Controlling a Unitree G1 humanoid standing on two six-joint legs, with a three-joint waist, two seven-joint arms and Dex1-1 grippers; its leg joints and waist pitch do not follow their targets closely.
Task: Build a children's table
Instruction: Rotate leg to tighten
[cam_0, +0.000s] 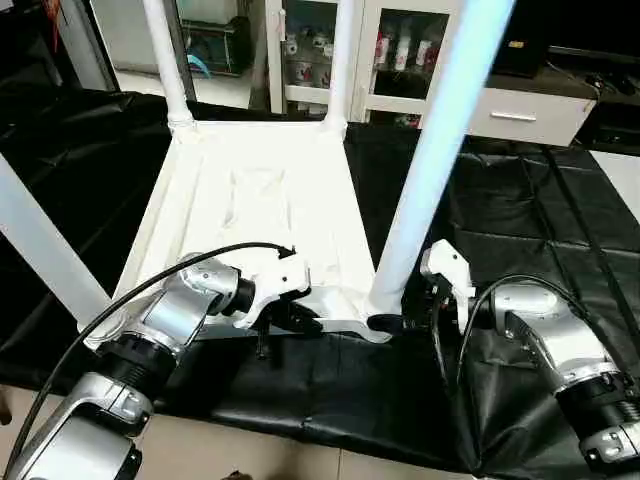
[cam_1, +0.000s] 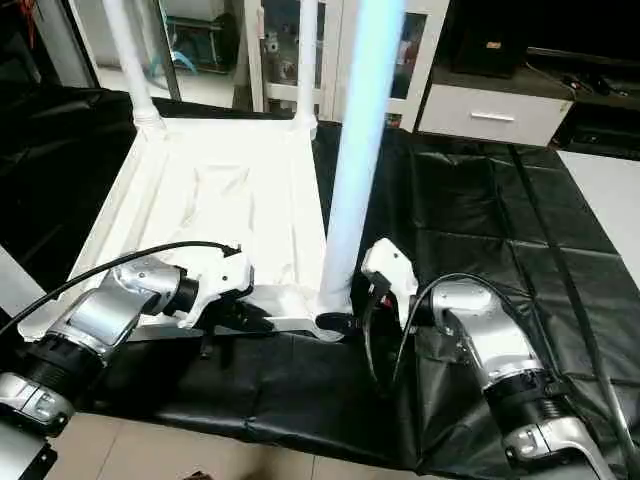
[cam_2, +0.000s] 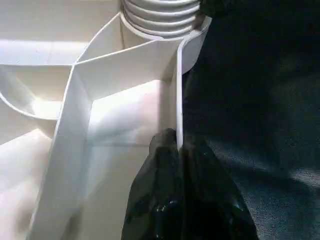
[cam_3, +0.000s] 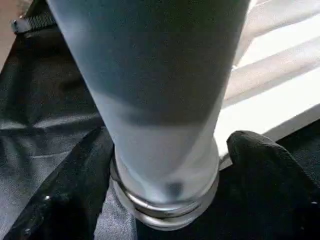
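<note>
1. Right claw (cam_3: 165, 165) sits low in the frame with its two black fingers (cam_3: 65, 185) spread apart, one on each side of the base of the near right leg (cam_0: 425, 160). They look just beside the tube, maybe brushing it, but I can't tell if they're actually gripping.
2. Left claw (cam_2: 175, 150) is clamped on the thin edge wall of the tabletop (cam_0: 270, 200), lower middle of the head view, pinning it down.
3. That leg stands nearly upright, long axis running from the corner socket (cam_0: 385, 315) at lower centre up to the top of the frame, tilted a little to the right. Threaded rings are visible at its foot, so I'd guess it isn't fully seated.
4. The right arm is clearly the nearer one, with the leg dead centre between its fingers.
5. The tabletop lies upside down on the black-covered surface (cam_0: 520, 220). The two far legs (cam_0: 163, 60) stand in their sockets at upper left, and another leg (cam_0: 40, 250) crosses the left edge.
</note>
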